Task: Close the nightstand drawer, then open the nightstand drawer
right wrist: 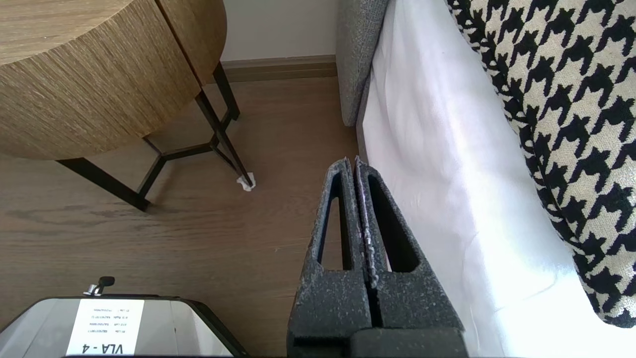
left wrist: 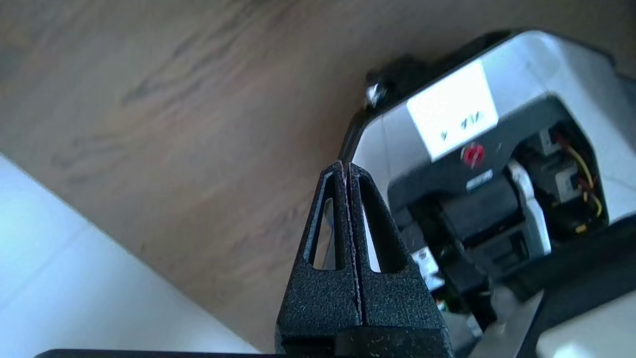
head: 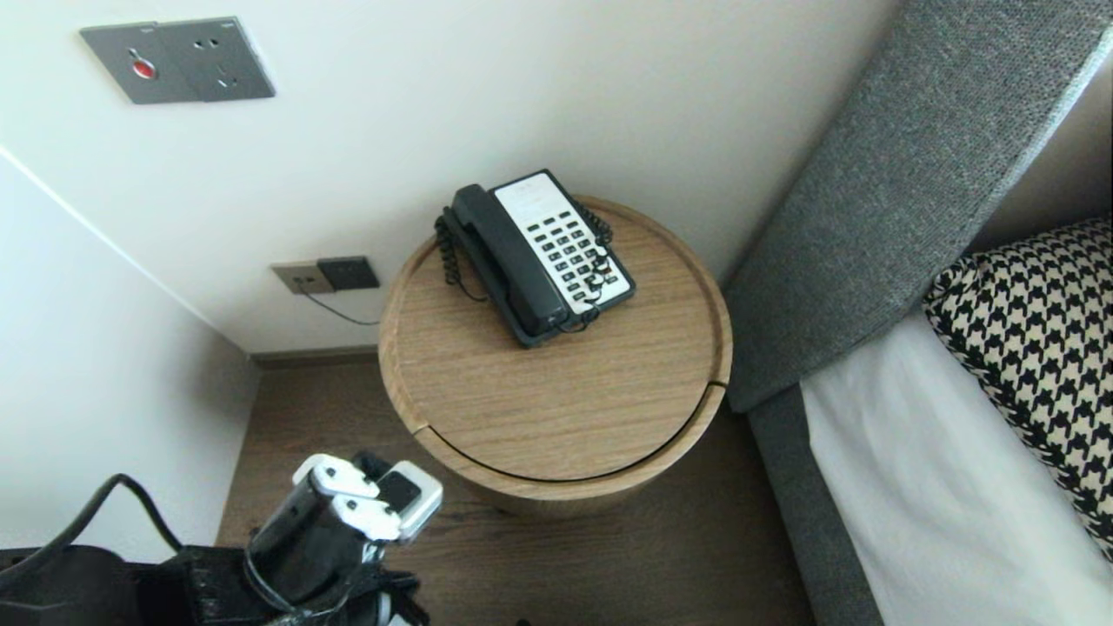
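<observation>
Wood-topped, the round table (head: pixel 565 409) in your head view carries the telephone (head: pixel 541 256) on its far half, long axis slanting far-left to near-right, handset (head: pixel 504 261) along its left, well ahead of the left arm (head: pixel 348 522). Left wrist view: your left gripper (left wrist: pixel 346 166) is clamped together, empty, over floor (left wrist: pixel 174 124). Right wrist view: your right gripper (right wrist: pixel 355 161) is closed and empty too, beside the bed (right wrist: pixel 447 199).

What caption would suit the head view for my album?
Black-and-white corded telephone on a round wooden bedside table, houndstooth pillow on the bed beside it, robot's left arm below.

Black-and-white telephone (head: pixel 539 256), handset cradled, near back of round wooden table (head: pixel 556 400).
</observation>
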Robot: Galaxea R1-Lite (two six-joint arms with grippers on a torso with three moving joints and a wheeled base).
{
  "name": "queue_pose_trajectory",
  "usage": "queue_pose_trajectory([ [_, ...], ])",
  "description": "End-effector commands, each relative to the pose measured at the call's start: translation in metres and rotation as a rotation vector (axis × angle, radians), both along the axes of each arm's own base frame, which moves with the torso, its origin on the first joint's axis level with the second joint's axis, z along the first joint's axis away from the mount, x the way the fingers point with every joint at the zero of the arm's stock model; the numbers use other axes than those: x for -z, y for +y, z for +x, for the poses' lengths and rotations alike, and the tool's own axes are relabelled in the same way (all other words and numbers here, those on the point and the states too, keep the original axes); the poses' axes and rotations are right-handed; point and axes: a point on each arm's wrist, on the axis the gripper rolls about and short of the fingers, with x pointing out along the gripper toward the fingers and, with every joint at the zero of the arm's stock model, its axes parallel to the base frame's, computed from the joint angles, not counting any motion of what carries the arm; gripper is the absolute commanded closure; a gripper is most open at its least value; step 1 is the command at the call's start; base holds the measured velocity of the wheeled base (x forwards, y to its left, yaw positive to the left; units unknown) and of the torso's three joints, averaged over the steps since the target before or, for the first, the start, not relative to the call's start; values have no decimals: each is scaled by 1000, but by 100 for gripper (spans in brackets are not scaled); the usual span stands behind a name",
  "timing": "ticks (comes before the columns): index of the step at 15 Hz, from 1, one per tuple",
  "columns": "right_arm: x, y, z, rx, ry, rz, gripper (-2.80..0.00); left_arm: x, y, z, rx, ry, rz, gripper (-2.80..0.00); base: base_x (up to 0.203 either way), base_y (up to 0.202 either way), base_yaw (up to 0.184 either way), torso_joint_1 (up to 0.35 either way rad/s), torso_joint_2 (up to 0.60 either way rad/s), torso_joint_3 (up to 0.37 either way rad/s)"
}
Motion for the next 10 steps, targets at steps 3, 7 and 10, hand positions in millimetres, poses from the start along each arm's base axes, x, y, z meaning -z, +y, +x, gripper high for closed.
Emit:
queue_pose_trajectory([
  [3,0,0,0,0,-2,0,0,-12,46,-2,-220,-32,-95,0,0,0,0,0,0,0],
  [7,0,0,0,0,-2,0,0,-34,97,6,-496,-138,-189,0,0,0,0,0,0,0],
  [10,0,0,0,0,-2,0,0,-52,128,-12,-636,-233,-242,0,0,0,0,0,0,0],
])
